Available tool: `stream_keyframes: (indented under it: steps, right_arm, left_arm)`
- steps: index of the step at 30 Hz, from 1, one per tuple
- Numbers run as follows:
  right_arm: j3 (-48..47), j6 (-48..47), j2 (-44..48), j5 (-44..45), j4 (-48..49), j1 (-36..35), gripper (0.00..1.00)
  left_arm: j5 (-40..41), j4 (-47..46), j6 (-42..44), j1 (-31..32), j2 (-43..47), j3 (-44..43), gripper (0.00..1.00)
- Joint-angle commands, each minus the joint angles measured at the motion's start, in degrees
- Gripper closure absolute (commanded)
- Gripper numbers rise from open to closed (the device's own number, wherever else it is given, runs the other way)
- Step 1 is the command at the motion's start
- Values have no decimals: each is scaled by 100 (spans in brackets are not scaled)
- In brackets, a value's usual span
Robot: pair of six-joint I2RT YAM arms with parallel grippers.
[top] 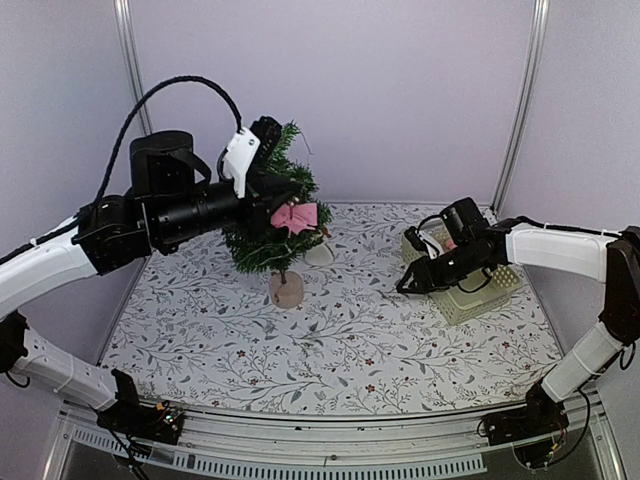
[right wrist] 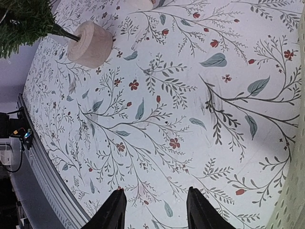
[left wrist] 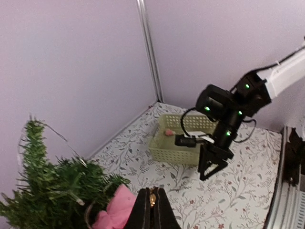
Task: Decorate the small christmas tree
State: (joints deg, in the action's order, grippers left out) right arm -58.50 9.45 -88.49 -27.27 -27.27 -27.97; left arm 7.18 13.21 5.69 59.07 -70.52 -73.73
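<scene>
You have the small christmas tree (top: 272,215) upright at the table's (top: 330,340) 11 o'clock, left gripper (left wrist: 151,194) pressed together at its crown, hold uncertain; right gripper (top: 408,285) spread, empty, at its 4 o'clock.

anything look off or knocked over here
Nothing is spilled or knocked over: the tree stands on its base and the basket sits flat on the table. The one oddity is a thin wire looping loose off the treetop, away from the branches.
</scene>
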Motion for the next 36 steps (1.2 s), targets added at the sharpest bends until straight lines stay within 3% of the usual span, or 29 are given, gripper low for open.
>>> stream_keyframes:
  steps: [1,9,16,36]
  right_arm:
    - [-174,28,-62,79,-21,40,53]
    - [-232,100,-68,126,99,44,53]
    - [-315,109,-132,125,125,40,53]
    - [-434,103,-256,46,84,44,53]
  left_arm:
    - [646,-1250,-92,-526,-101,-555,100]
    - [1370,-2303,-197,-1134,-597,-977,100]
    - [1378,-2337,-683,-1488,-662,-789,100]
    - [961,-2214,-1333,-1653,-694,-54,100]
